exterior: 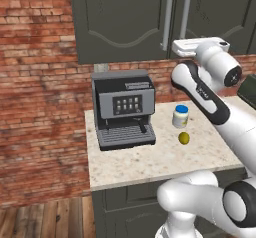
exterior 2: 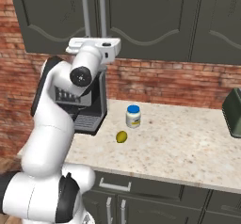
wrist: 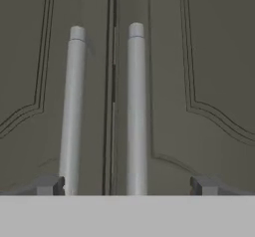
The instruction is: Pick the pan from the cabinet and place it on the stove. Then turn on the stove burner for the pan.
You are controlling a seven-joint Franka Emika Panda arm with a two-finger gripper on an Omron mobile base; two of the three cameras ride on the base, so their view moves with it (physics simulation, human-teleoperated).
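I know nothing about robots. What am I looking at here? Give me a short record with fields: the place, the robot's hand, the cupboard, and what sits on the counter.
place: kitchen corner with a brick wall and a speckled stone counter
gripper: the gripper is open, its fingertips either side of the two bar handles
cabinet: the cabinet has both doors shut
counter items: coffee machine, white jar with blue lid, small yellow-green fruit
pan: not taken out yet

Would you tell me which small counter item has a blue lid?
The white jar beside the coffee machine; the lemon in front of it is plain yellow.
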